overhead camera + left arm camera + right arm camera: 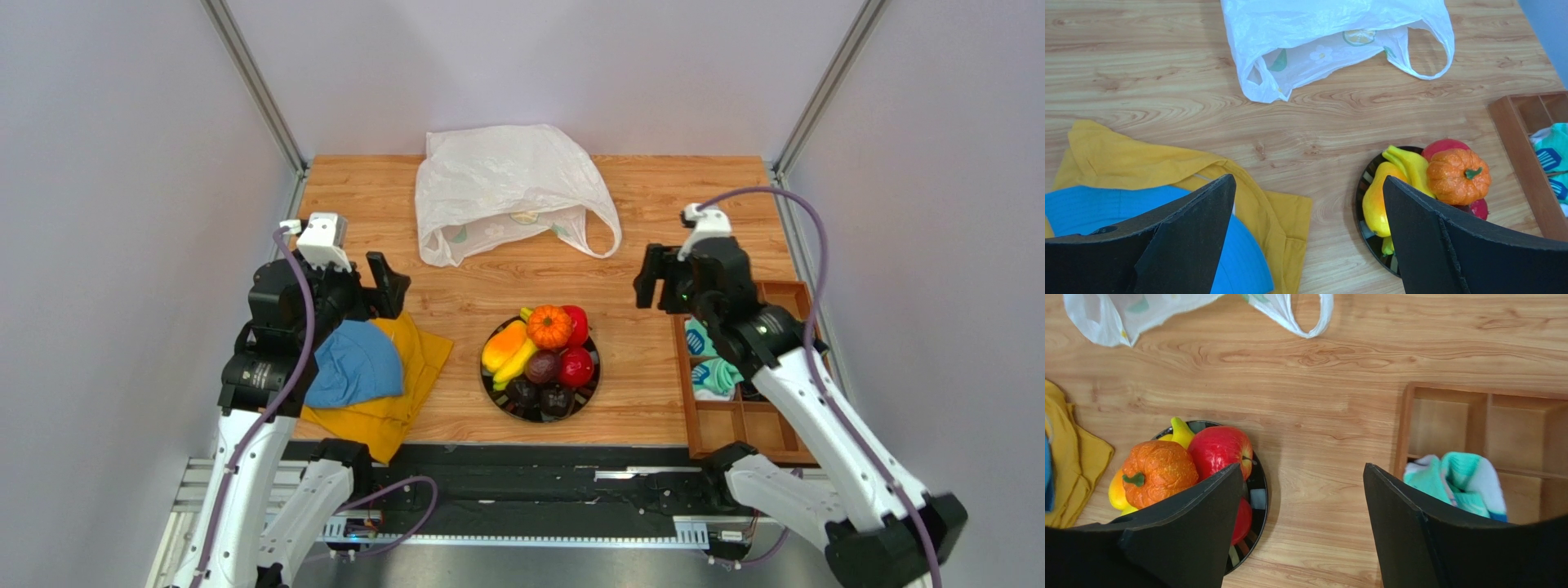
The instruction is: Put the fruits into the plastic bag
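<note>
— Whereabouts of the fruits (541,353)?
— Heaped on the black plate (1258,493), mid-table. Plastic bag (509,184) lying slack at the far edge, well apart.
— Handling?
— Probably light, hard and smooth (toy-like, so apt to roll). Best pinched across the ribbed orange one (550,326) on top, or across the banana (1413,165). As for the bag: thin, limp, crinkly; better lifted by a loop handle (1428,55).
— Jaws?
— Spread wide on the left gripper (1309,184), spread on the right gripper (1303,471), nothing between either pair.
— Anything seen from one view only?
— From above, dark round fruits (548,382) at the plate's near side, hidden from both wrists.
</note>
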`<state>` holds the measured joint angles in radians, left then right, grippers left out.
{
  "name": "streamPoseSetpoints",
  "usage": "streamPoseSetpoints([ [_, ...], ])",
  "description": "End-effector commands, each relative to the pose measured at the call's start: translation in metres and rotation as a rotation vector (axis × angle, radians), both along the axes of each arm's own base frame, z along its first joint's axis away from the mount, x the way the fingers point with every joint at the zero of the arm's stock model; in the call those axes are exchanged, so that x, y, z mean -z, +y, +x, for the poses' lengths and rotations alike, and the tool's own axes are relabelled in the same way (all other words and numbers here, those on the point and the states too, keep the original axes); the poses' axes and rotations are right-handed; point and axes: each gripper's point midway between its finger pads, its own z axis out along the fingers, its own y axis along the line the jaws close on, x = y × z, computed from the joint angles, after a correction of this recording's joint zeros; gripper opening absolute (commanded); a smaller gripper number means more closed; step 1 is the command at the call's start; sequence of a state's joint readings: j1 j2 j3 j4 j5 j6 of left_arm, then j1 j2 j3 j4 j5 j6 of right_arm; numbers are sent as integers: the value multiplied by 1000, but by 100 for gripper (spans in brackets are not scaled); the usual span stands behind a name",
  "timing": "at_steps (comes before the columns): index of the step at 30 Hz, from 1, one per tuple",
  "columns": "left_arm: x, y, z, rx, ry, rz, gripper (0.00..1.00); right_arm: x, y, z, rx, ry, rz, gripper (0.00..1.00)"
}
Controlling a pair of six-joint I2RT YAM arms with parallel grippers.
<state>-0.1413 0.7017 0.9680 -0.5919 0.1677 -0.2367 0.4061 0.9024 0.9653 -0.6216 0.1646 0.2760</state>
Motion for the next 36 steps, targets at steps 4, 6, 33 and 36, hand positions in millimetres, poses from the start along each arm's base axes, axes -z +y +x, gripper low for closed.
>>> streamPoseSetpoints([
  [4, 9, 10, 2, -40, -4, 39, 99, 11, 36, 71, -4, -6, -14, 70],
  [6, 12, 11, 2, -42, 7, 41, 99, 23, 43, 93, -11, 24, 7, 68],
  [33, 22, -5, 7, 47, 47, 29, 98, 159, 40, 222, 66, 306, 83, 56],
  [36, 19, -11, 4, 87, 38, 21, 98, 165, 39, 227, 64, 309, 63, 56],
])
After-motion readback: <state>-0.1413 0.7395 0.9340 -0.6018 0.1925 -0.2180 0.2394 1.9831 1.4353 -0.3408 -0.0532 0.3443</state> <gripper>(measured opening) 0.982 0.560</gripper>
